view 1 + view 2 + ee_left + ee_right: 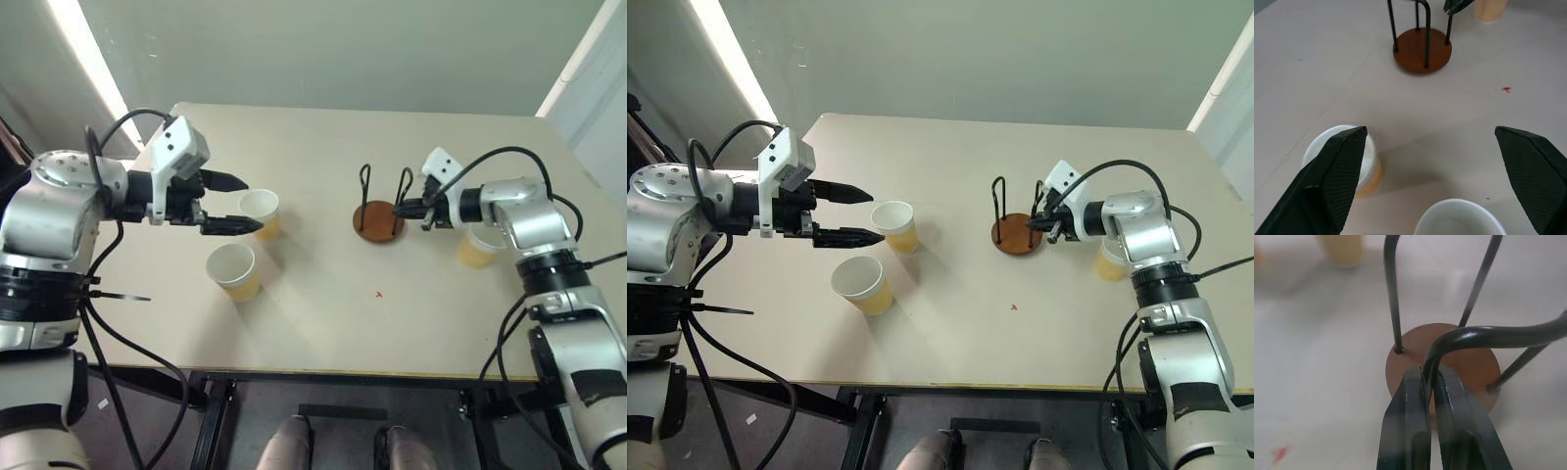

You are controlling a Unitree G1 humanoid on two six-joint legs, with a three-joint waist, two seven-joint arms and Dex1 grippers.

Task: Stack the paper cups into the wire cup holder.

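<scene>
Beige tabletop point(323, 323) carried the wire cup holder point(379, 219) right of centre, with two paper cups point(260, 213) point(233, 271) standing upright at the left and a third point(476, 249) behind the right arm. Right gripper point(1431, 377) was pinched shut on one black wire loop of the holder. Left gripper point(237, 204) hovered with fingers spread wide beside the two left cups, holding nothing.

Silver arms, black cables, black-fingered left tool point(227, 204).

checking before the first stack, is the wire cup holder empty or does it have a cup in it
Empty: the wire cup holder shows a bare disc between its wire loops.
</scene>
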